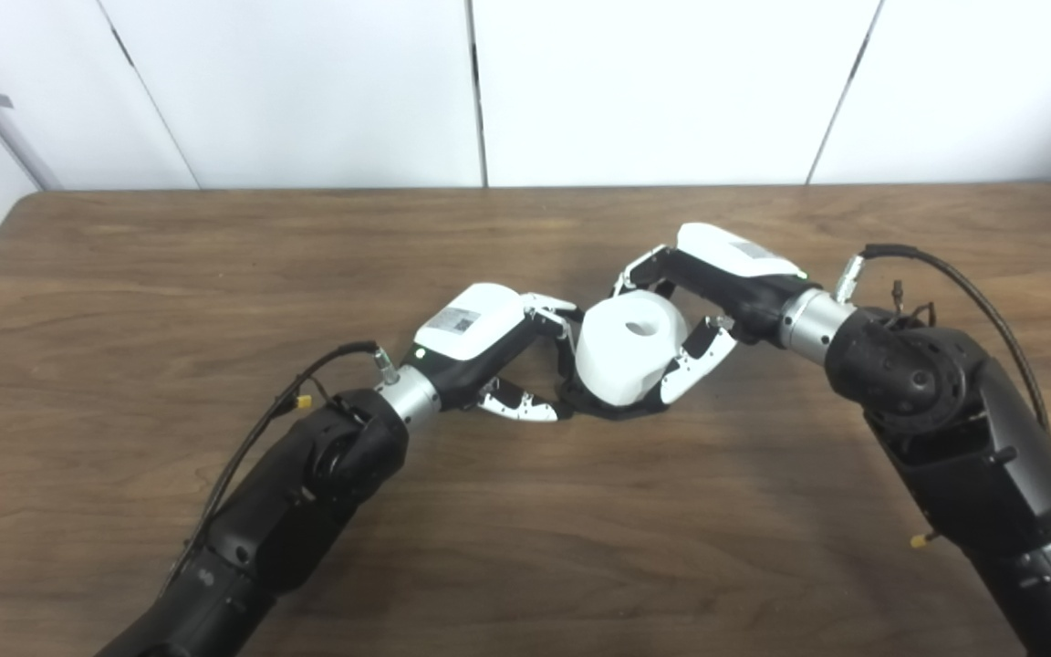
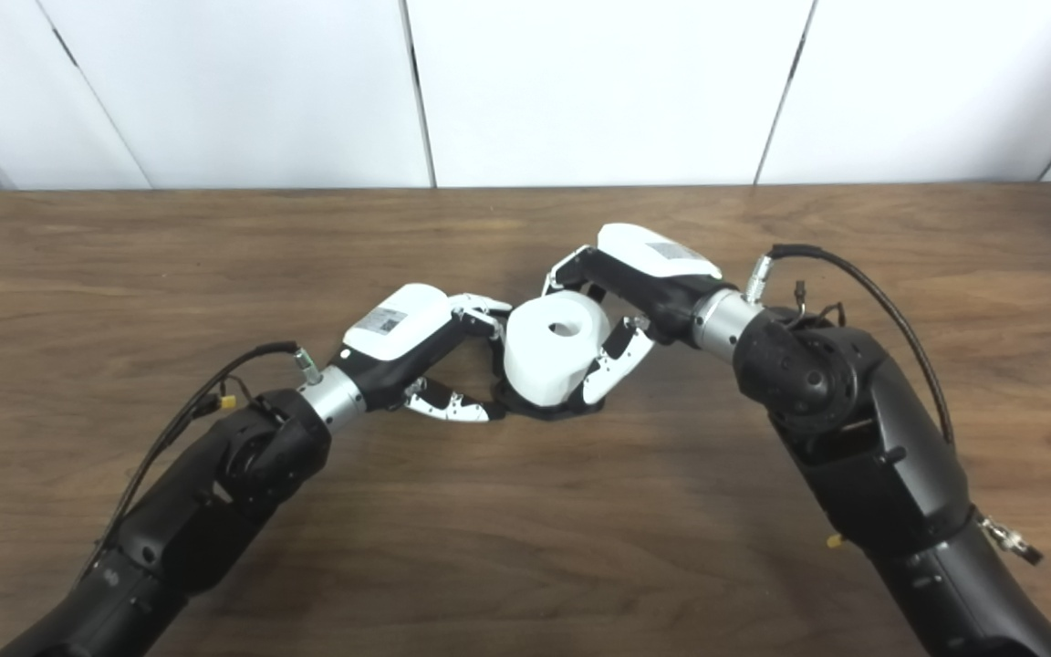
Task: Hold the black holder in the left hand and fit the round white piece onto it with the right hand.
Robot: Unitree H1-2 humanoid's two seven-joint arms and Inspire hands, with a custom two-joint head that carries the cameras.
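- One white piece (image 1: 630,351), round with a hole in its top, sits at the middle of the table (image 1: 525,547); I place everything else by it.
- One black holder (image 1: 612,411) shows only as a dark edge under the white piece, so the piece sits on it; I cannot tell how far it is seated.
- My left hand (image 1: 489,351) comes to the white piece from its left. Its fingers (image 1: 525,408) reach to the holder's base at the piece's lower left, and others curl at its upper left. It looks to be grasping the holder, though the contact itself is partly hidden.
- My right hand (image 1: 717,283) comes from the piece's right and a little behind it. Its fingers (image 1: 694,360) lie against the right side of the piece and others wrap over its far edge, so it is clasped around the piece.
- Two arms in all, one on each side of the piece, both dark with cables at the wrists.
- The piece and holder are near the table surface; I cannot tell whether they touch it.
- Behind the piece, past the table's far edge, stands a wall of white panels (image 1: 653,91).
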